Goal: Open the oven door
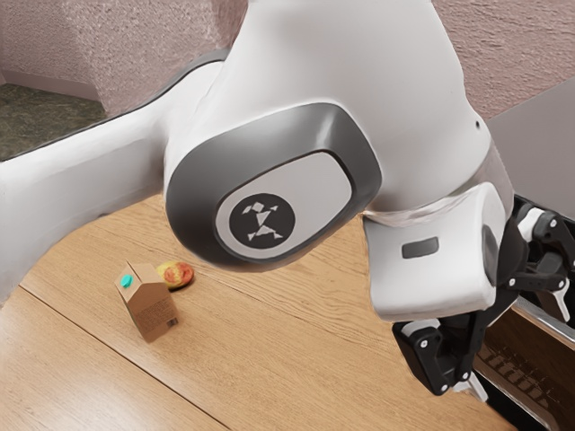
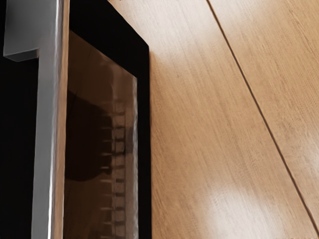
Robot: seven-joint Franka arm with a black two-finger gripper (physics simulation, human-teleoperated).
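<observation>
Rough pinkish wall [image 1: 521, 54] behind, grey-green floor [image 1: 45, 121] at exterior view's left. Wooden table [image 1: 269, 359] below, dark seam across it. Brown carton [image 1: 149, 307] with teal cap upright on table, near seam; red-and-yellow round thing [image 1: 176, 275] beside it. Oven [image 1: 514, 366] at exterior view's right, well apart from carton; which table edge or corner is nearest, cannot tell. Oven door [image 2: 144, 174] has dark glass, silver handle [image 2: 44, 149]. Gripper [image 1: 521, 353] at oven, fingers [image 1: 471, 388] spread wide, gripping nothing
</observation>
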